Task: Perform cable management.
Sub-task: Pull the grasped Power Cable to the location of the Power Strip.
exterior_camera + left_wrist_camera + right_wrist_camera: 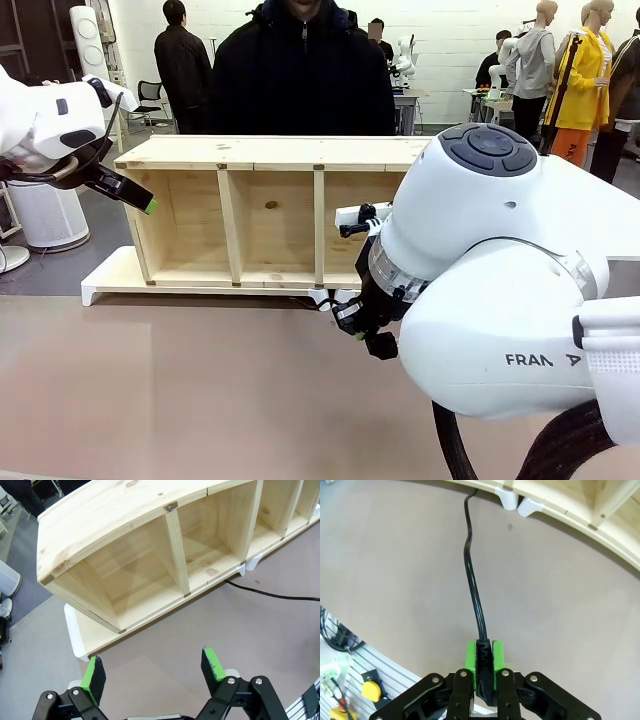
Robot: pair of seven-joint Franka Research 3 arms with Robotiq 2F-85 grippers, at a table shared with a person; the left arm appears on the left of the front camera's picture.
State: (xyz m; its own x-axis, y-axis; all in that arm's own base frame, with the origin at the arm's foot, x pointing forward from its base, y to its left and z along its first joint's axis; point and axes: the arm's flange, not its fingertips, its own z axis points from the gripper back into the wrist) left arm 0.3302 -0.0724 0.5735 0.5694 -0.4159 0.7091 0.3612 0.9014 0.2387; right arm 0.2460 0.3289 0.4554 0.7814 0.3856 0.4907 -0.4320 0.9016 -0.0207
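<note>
Black cable [472, 580], green-padded fingers [470, 661]

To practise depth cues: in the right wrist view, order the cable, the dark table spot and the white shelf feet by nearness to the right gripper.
1. cable, clamped in the right gripper.
2. dark spot, ahead on the table, right of the cable.
3. white feet, under the shelf edge, farthest.

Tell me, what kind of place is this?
Probably a robot lab: a white robot arm at a table, the right gripper holding a cable by a wooden shelf, people standing behind.
</note>
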